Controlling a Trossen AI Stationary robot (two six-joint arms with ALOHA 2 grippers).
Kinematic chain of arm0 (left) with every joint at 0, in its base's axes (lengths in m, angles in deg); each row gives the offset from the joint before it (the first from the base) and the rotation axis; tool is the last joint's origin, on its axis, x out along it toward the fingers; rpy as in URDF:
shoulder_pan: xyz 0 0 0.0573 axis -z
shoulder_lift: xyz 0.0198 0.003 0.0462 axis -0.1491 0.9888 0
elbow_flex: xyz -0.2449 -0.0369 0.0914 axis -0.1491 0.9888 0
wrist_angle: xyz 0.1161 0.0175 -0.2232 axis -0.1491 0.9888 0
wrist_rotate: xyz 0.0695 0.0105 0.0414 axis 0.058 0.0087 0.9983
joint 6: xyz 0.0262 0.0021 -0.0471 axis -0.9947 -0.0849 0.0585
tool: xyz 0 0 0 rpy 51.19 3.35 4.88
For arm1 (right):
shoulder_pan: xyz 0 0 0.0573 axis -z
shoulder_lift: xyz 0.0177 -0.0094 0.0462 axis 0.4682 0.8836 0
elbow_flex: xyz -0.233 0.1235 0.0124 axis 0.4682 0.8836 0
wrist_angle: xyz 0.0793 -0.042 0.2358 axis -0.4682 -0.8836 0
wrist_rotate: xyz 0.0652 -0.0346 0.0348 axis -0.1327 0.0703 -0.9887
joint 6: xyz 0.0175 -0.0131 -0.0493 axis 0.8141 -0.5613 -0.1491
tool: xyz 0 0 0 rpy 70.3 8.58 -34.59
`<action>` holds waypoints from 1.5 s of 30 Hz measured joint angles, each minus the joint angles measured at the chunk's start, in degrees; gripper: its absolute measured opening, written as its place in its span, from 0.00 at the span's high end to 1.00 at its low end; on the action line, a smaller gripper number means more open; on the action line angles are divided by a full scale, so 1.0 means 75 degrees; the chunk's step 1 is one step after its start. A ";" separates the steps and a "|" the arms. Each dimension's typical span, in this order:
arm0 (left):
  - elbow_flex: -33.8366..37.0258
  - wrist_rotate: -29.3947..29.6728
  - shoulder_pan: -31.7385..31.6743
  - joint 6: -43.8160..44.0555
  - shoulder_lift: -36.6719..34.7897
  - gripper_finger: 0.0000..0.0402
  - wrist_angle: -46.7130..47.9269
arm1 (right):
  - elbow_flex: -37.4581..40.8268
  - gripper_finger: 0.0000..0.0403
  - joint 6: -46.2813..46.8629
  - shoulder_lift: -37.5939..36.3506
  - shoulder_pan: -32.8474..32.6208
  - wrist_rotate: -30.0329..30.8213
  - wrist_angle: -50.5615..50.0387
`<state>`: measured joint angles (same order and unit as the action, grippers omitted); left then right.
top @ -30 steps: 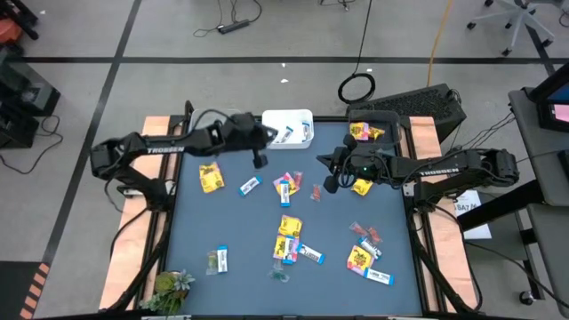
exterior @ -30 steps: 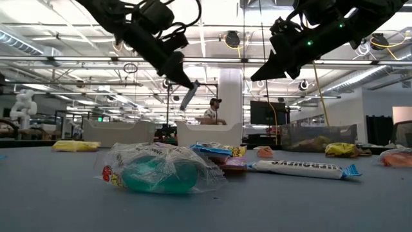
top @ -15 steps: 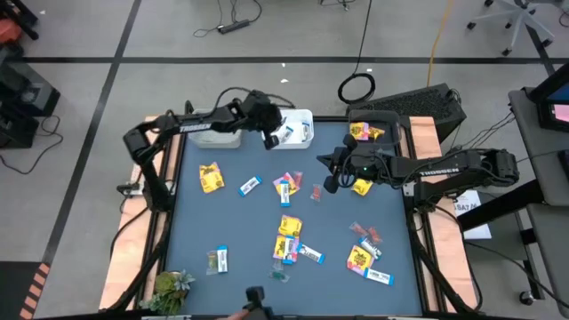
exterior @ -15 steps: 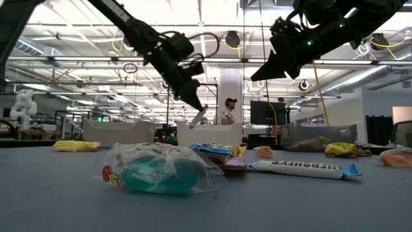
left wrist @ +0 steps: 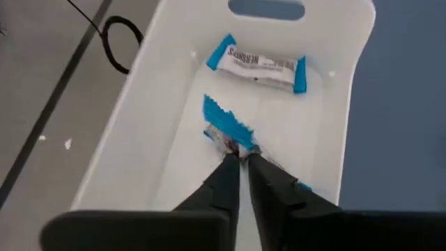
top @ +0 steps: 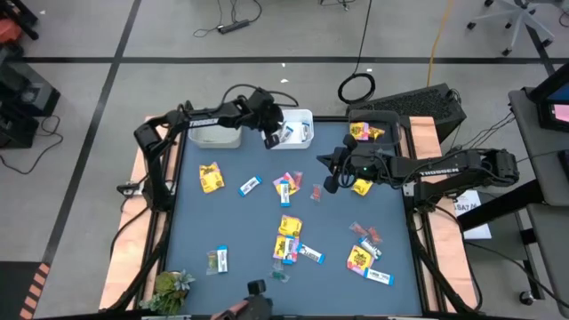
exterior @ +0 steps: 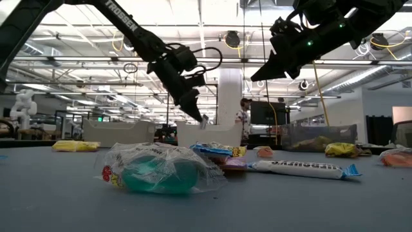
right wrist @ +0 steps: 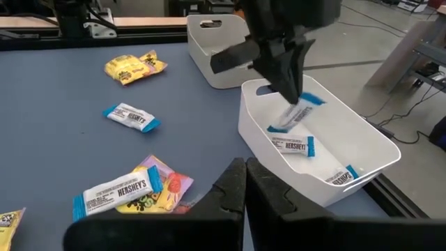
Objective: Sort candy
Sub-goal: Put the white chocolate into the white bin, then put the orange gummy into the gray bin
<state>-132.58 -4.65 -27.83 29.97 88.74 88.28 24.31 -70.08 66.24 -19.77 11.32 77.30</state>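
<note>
White bin (left wrist: 174, 139) sits under left jaws (left wrist: 240, 157), barely parted on blue-white bar (left wrist: 226, 129); wrapper may cling; right jaws (right wrist: 244, 174) shut, empty.

Blue-and-white bar wrappers (left wrist: 256, 64) are seen in a white bin (left wrist: 348, 104); yellow packets (top: 211, 178) are printed red on the dark blue desk (top: 240, 231).

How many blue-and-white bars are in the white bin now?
3. One bar lies flat mid-bin, another shows at the white bin's end, partly hidden by its wall; the third is pinched by the left gripper. More may be hidden.
</note>
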 joint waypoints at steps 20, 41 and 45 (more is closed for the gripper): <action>0.3354 0.0240 0.1023 0.0640 -0.2429 0.82 -0.3840 | -0.0003 0.95 0.0766 0.0940 -0.0396 -0.0058 -0.0371; 0.6641 0.0921 0.2526 0.1220 -0.5486 0.82 -0.6075 | -0.0370 0.52 0.1972 0.3241 -0.2049 0.1027 -0.1189; 0.6923 0.1243 0.2521 0.1218 -0.5967 0.82 -0.6112 | -0.0411 0.59 0.1962 0.3486 -0.1974 0.0970 -0.1175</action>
<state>-80.66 4.67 -8.92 39.10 43.98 42.43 21.23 -55.37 92.38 -34.58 18.59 68.49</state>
